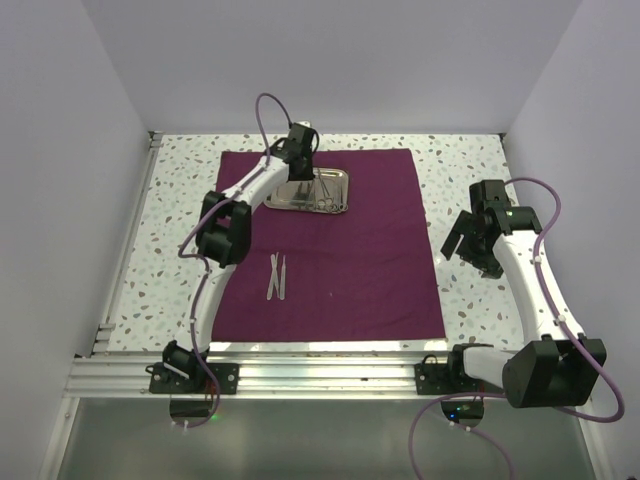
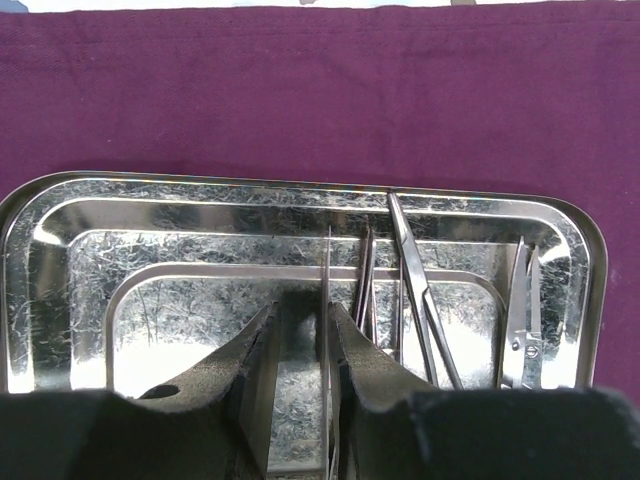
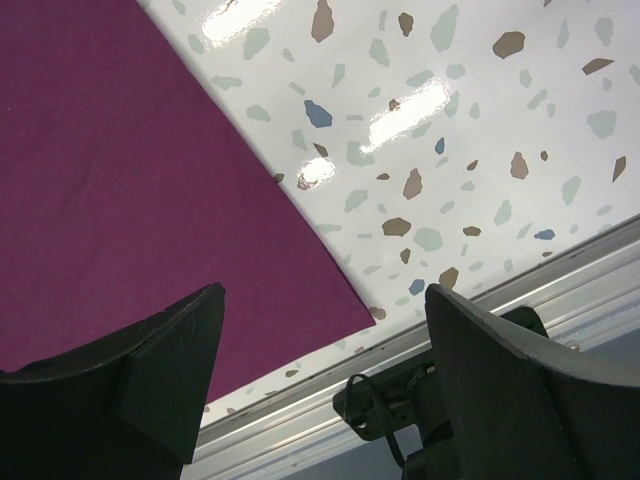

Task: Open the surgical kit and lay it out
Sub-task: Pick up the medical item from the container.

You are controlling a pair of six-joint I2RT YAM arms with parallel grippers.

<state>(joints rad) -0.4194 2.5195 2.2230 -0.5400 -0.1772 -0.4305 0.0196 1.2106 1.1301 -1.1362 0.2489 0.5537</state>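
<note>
The steel tray (image 2: 200, 190) sits on the spread purple cloth (image 1: 370, 270), directly under the left claw (image 2: 303, 315). The claw's fingers (image 2: 250, 370) are parted narrowly, astride a thin probe (image 2: 326, 280) that lies close against the right-hand finger, not yet pinched. Right of the claw in the tray lie more slim instruments (image 2: 420, 290) and a scissor-like pair (image 2: 525, 310). Tweezers (image 1: 277, 277) lie on the cloth behind that claw, toward the arm bases. The right claw (image 3: 322, 300) is spread wide and empty, above the cloth's corner and the speckled bench (image 3: 450, 100).
</note>
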